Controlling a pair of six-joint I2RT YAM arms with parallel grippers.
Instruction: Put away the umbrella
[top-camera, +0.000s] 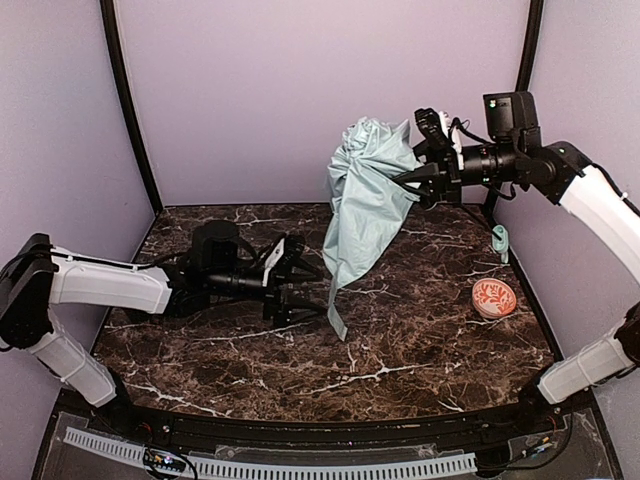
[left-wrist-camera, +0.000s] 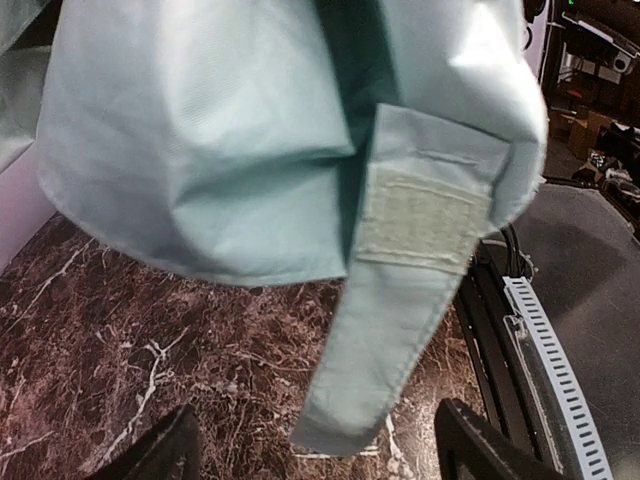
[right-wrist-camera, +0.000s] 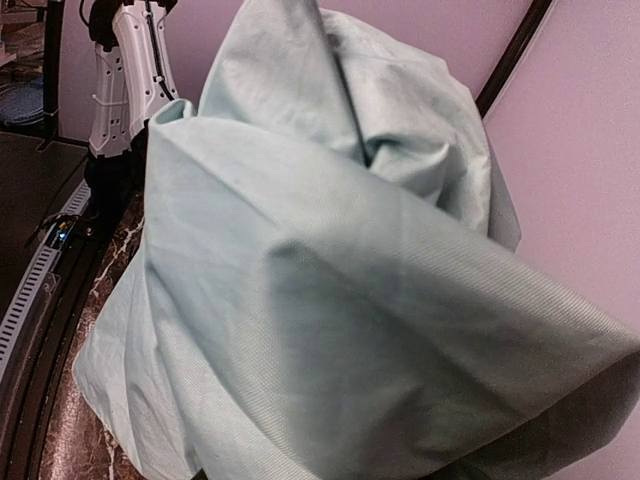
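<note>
Overhead view. My right jaws (top-camera: 412, 183) are clenched on the upper part of the umbrella (top-camera: 365, 200) and hold it in the air above the far half of the tabletop (top-camera: 400, 350). Its pale mint fabric hangs down from the grip in loose, crumpled folds that narrow toward the bottom. A closing strap (top-camera: 336, 318) dangles from the lowest fold, its tip well above the marble-patterned surface.

My left jaws (top-camera: 315, 292) are held well above the tabletop, pointing right, just beside the strap. They are released and spread wide, grasping nothing.

Left wrist view. The strap hangs between my two dark fingertips (left-wrist-camera: 165, 450), touching neither. A pale fastening patch (left-wrist-camera: 420, 220) is sewn where the strap joins the fabric.

Right wrist view. Mint fabric fills almost the whole picture and hides my own fingers.

A round orange-red dish (top-camera: 494, 297) with a white pattern rests on the tabletop near the right wall, well apart from the umbrella.
</note>
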